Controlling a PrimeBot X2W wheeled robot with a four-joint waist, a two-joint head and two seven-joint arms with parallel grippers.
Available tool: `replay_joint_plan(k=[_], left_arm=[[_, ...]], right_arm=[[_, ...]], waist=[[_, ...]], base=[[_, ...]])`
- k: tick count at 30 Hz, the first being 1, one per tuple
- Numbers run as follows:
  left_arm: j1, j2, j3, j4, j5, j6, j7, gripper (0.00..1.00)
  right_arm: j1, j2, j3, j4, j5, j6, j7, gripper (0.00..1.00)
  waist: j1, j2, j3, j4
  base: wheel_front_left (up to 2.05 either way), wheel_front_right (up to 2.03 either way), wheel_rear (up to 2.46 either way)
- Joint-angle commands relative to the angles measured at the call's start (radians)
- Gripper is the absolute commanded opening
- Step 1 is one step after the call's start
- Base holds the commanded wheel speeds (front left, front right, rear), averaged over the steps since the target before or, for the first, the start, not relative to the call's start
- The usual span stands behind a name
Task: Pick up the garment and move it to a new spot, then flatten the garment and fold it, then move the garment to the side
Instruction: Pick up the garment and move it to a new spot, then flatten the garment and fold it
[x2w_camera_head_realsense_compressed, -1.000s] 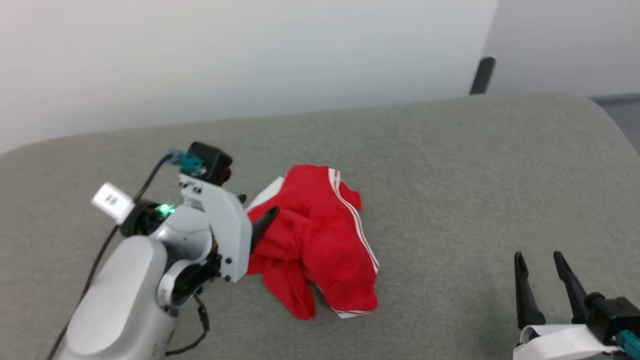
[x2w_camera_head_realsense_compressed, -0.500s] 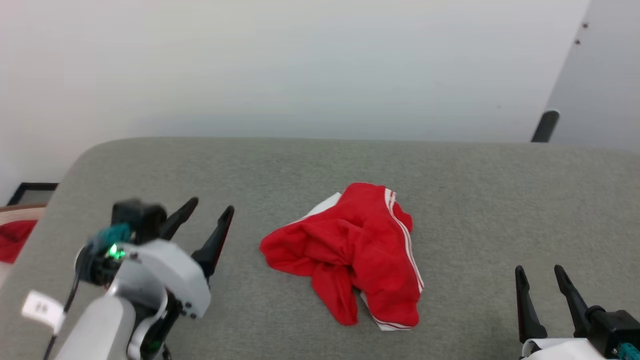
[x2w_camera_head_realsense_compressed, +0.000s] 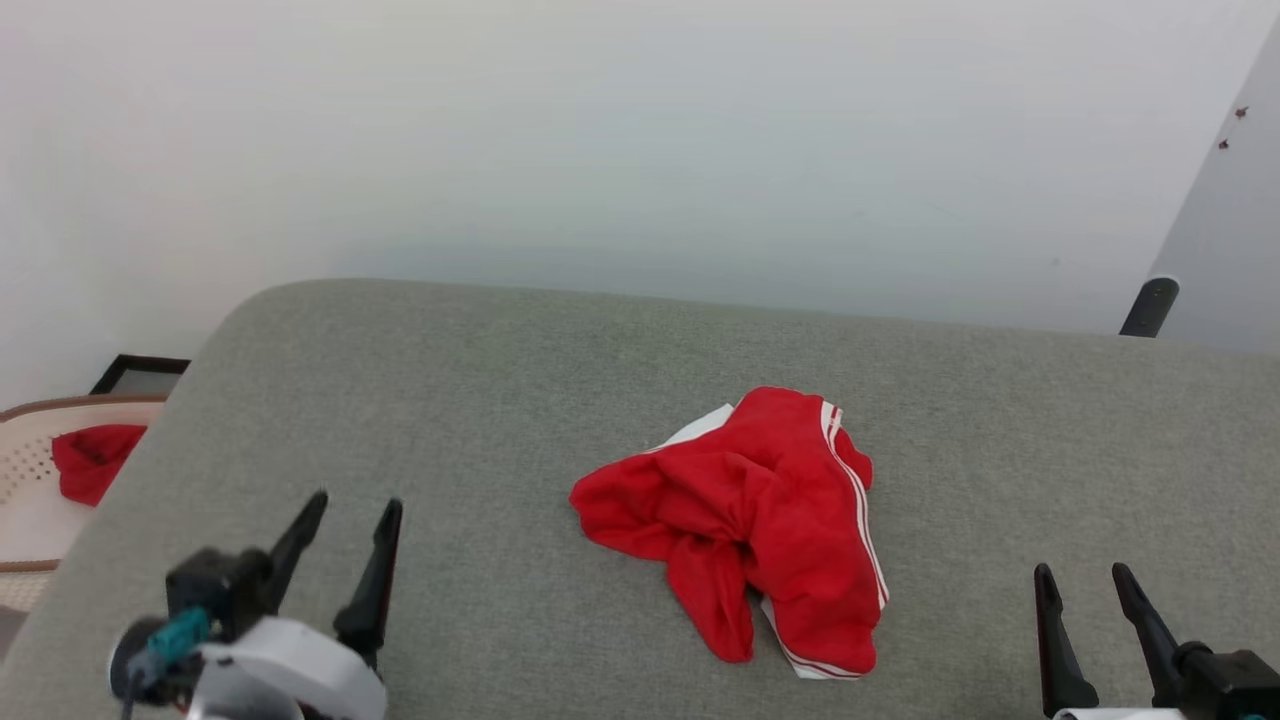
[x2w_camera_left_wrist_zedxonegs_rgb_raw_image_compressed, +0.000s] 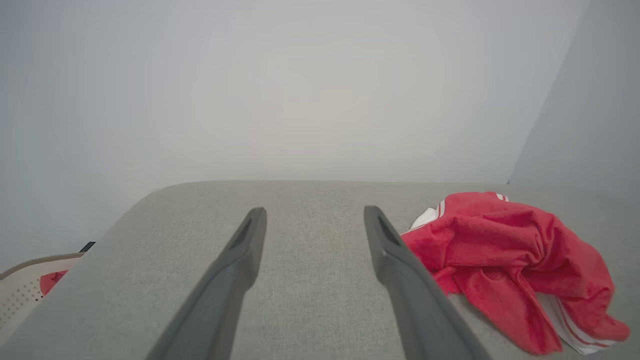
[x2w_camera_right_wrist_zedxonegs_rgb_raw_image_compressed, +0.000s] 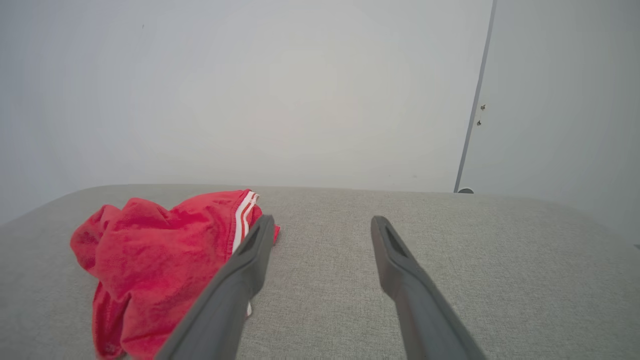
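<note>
Garment (x2w_camera_head_realsense_compressed: 745, 520) mid-bench (x2w_camera_head_realsense_compressed: 480, 400), open room either side; left hand (x2w_camera_head_realsense_compressed: 356, 501) and right hand (x2w_camera_head_realsense_compressed: 1081, 570) released (empty); basket (x2w_camera_head_realsense_compressed: 30, 470) beyond the left edge holds red cloth (x2w_camera_head_realsense_compressed: 95, 460).

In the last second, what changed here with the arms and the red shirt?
The left gripper drew back from the garment to the robot's left, jaws open, holding nothing. The head camera swung too. The garment stayed crumpled on the grey cushion; the right gripper stayed open, apart from it.
</note>
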Motion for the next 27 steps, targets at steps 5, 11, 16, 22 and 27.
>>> replay_joint_plan(k=[5, 11, 16, 22, 27], left_arm=[[0.053, -0.017, 0.012, 0.017, -0.001, 0.023, -0.047, 1.0], [0.08, -0.025, 0.033, 0.019, 0.003, 0.048, -0.082, 1.0], [0.083, -0.032, 0.034, 0.022, 0.01, 0.046, -0.095, 1.0], [0.086, -0.027, 0.037, 0.027, 0.005, 0.046, -0.1, 1.0], [0.047, -0.01, 0.018, 0.023, 0.003, 0.025, -0.062, 1.0]], right_arm=[[0.023, 0.001, -0.003, -0.005, 0.002, 0.0, -0.006, 1.0], [0.036, 0.001, -0.012, -0.013, 0.009, 0.0, -0.008, 1.0], [0.038, 0.001, -0.017, -0.02, 0.013, 0.0, -0.008, 1.0], [0.032, 0.001, -0.014, -0.018, 0.012, 0.0, -0.009, 1.0], [0.017, 0.001, -0.002, -0.019, 0.013, 0.0, -0.009, 1.0]], waist=[[0.0, 0.0, -0.008, 0.016], [0.0, 0.0, -0.007, 0.03], [0.0, 0.0, -0.003, 0.035], [0.0, 0.0, 0.001, 0.029], [0.0, 0.0, 0.015, 0.013]], base=[[0.0, 0.0, 0.0], [0.0, 0.0, 0.0], [0.0, 0.0, 0.0], [0.0, 0.0, 0.0], [0.0, 0.0, 0.0]])
